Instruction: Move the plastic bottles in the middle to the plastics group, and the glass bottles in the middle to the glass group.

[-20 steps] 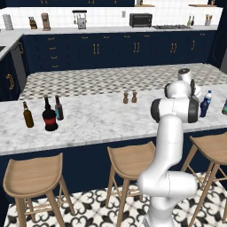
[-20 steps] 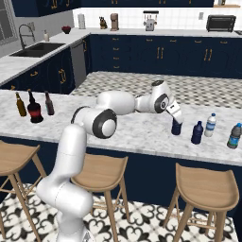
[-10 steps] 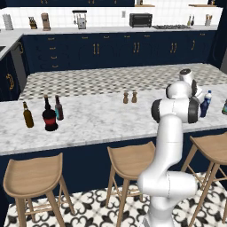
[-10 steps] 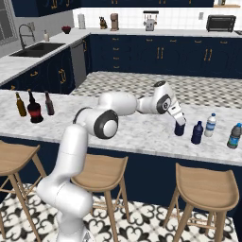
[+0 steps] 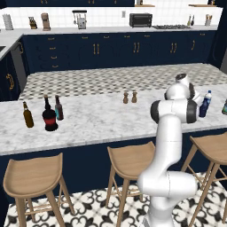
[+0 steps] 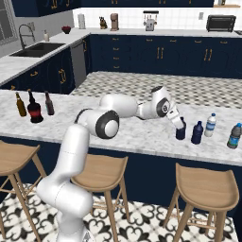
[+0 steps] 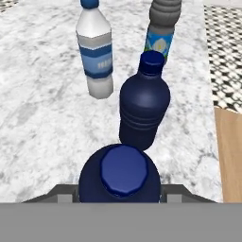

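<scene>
One white arm stretched low and far right over the grey marble counter point(image 6: 142, 137), wrist angled down. Gripper point(image 6: 179, 125) clasps the small solid dark blue plastic bottle point(image 6: 180, 132), upright on the marble just beside a second dark blue bottle point(image 6: 197, 133) and near a clear blue-labelled water bottle point(image 6: 210, 125).

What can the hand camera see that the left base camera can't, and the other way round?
Hand view: the cap of a dark blue bottle from right above, with another dark blue bottle, a clear blue-labelled bottle and a grey bottle behind it. Left base view: three glass bottles far left, and two small shakers. Both: the marble counter and a wooden stool seat.
</scene>
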Controlling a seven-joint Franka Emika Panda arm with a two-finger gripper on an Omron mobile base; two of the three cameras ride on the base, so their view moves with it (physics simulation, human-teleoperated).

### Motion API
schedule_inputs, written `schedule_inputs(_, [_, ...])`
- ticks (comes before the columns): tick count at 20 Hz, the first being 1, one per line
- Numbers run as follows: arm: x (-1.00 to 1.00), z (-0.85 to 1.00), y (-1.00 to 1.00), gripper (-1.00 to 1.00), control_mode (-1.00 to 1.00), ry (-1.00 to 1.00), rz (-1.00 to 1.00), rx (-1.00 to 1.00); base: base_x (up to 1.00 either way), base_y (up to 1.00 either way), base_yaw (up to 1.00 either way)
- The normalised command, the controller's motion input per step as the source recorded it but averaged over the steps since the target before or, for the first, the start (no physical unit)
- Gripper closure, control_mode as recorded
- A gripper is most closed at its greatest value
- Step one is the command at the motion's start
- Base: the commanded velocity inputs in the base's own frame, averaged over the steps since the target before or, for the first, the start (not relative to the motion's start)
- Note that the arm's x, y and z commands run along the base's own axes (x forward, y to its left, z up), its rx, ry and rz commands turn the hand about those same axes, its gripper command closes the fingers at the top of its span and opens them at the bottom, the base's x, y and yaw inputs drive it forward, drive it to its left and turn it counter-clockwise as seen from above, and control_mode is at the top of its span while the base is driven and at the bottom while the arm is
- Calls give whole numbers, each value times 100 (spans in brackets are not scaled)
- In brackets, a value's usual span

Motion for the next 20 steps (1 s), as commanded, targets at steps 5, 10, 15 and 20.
schedule_inputs(5, [14,-1,0,100,-100,1,-6,-5,0,0,0])
schedule_inputs(10, [31,0,-3,100,-100,2,-6,0,0,0,0])
schedule_inputs(15, [27,2,-26,100,-100,3,-2,2,0,0,0])
schedule_inputs(20, [18,0,-40,100,-100,0,0,9,0,0,0])
